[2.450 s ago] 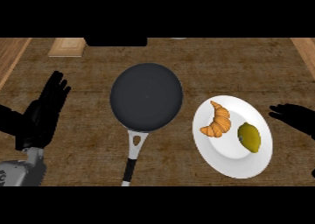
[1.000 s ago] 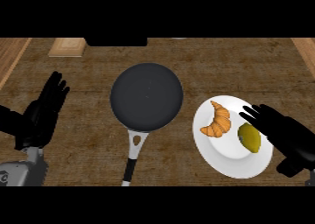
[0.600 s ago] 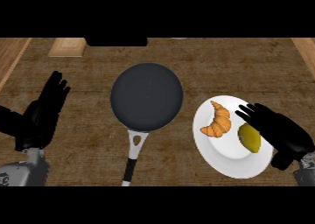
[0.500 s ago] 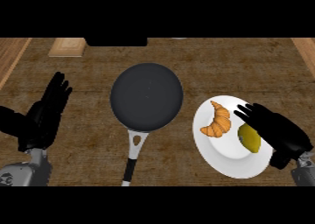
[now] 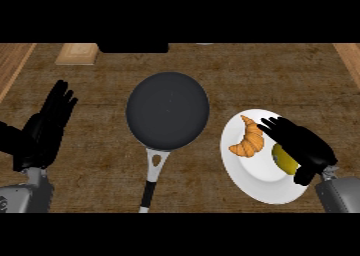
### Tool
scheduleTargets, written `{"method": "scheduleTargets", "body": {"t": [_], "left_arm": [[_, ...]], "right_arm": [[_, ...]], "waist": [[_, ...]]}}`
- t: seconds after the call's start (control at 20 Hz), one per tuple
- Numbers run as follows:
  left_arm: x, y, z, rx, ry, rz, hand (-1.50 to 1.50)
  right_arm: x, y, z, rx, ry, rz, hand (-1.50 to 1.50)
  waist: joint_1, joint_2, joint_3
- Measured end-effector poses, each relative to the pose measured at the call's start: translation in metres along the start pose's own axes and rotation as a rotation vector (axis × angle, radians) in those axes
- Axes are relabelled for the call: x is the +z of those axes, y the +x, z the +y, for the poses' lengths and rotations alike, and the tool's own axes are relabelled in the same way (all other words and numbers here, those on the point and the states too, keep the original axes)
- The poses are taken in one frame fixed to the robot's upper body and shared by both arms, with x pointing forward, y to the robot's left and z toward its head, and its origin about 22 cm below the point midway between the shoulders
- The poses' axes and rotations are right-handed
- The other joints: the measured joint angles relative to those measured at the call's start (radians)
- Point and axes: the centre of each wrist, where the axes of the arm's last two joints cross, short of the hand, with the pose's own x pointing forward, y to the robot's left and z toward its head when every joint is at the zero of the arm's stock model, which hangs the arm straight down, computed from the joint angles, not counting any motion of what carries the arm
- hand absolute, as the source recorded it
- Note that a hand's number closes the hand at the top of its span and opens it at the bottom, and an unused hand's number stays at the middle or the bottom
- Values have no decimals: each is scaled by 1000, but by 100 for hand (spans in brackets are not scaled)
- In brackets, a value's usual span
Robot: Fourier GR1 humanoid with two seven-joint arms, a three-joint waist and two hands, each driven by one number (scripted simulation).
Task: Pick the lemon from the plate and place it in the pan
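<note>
Holding one lemon (image 5: 283, 161), one croissant (image 5: 249, 140) — one plate (image 5: 263, 189).

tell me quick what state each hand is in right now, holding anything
Left hand: open, holding nothing, resting at the view's left.
Right hand: open, spread over the lemon on the plate, not curled round it.

There was one pan (image 5: 168, 107), one plate (image 5: 246, 173), one croissant (image 5: 249, 141), one lemon (image 5: 284, 161) and one wooden block (image 5: 77, 53). There were two hands: left hand (image 5: 46, 127) and right hand (image 5: 302, 145).
</note>
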Motion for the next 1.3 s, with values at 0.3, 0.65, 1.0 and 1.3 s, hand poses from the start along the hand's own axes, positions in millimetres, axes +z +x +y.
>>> {"method": "scheduleTargets", "body": {"t": [0.3,0.65,1.0,1.3], "left_arm": [[-2,-1,-1,-1,-7,1,0],[-5,0,-6,1,2,-3,0],[-5,2,-1,-4,2,0,0],[-6,1,-9,-1,-23,0,0]], "right_arm": [[-12,0,11,18,-9,-55,150],[-21,-4,12,19,-56,-107,150],[-17,-12,11,-20,-138,-130,150],[-63,76,-2,-163,-192,48,150]], "waist": [[0,-4,-4],[-2,-9,-11],[-3,-8,-10],[29,-5,-7]]}}
